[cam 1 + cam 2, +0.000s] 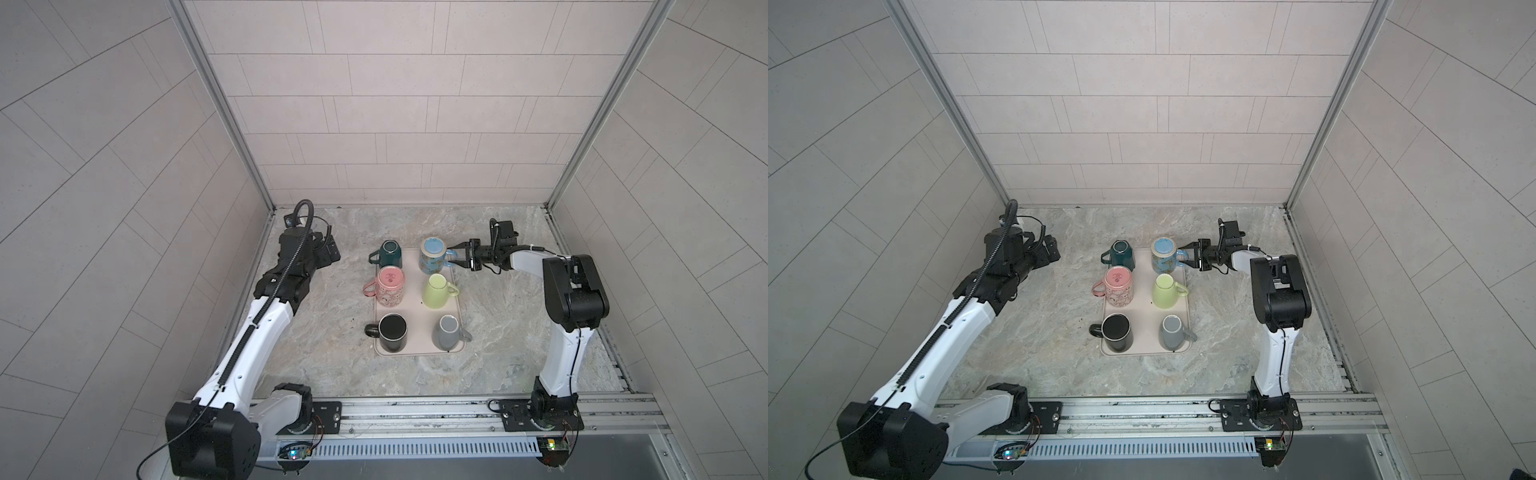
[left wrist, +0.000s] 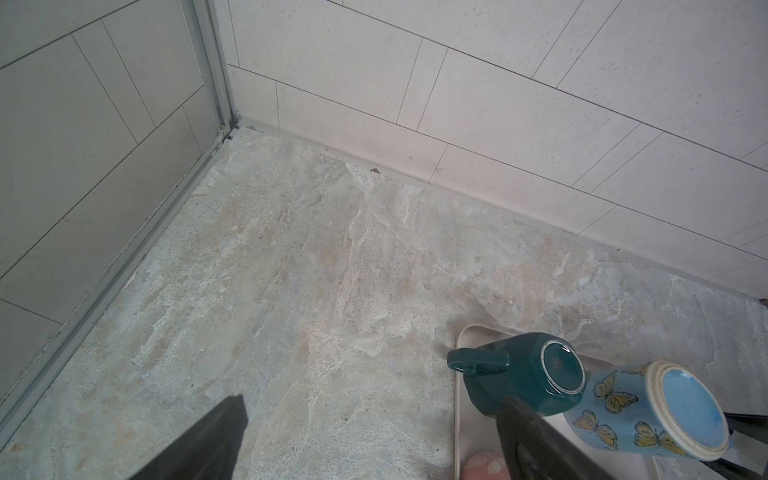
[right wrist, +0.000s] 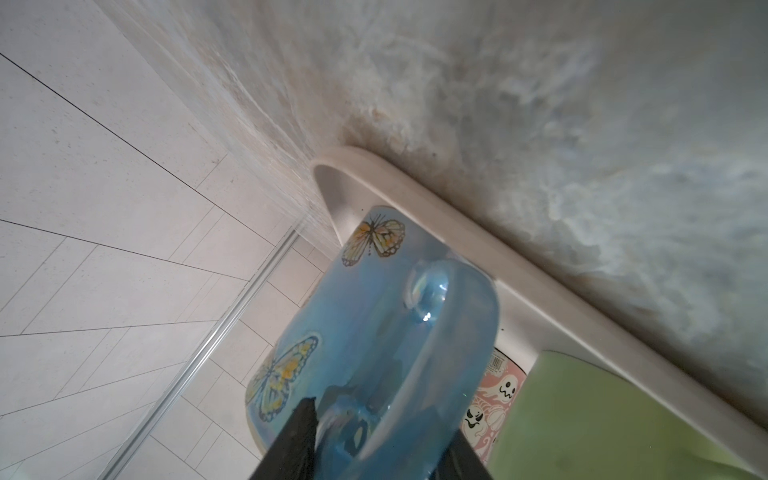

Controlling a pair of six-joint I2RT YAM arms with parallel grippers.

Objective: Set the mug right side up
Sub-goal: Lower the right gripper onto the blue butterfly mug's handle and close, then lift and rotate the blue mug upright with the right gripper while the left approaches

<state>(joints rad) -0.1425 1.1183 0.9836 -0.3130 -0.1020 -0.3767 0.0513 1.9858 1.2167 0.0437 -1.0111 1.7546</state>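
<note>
The mug [image 1: 432,255] is light blue with yellow butterflies. It stands upside down, base up, in the back right corner of the beige tray [image 1: 415,332], in both top views [image 1: 1165,254]. Its handle points right. My right gripper [image 1: 455,257] reaches in from the right, open around that handle. In the right wrist view the mug's handle [image 3: 415,332] fills the gap between the two dark fingers of the right gripper [image 3: 382,415]. My left gripper [image 2: 374,432] hangs open over bare table left of the tray, holding nothing.
Also on the tray are a teal mug [image 1: 388,253], a pink ghost-print mug [image 1: 390,284], a green mug [image 1: 436,291], a black mug [image 1: 392,332] and a grey mug [image 1: 448,332]. Tiled walls close in the back and both sides.
</note>
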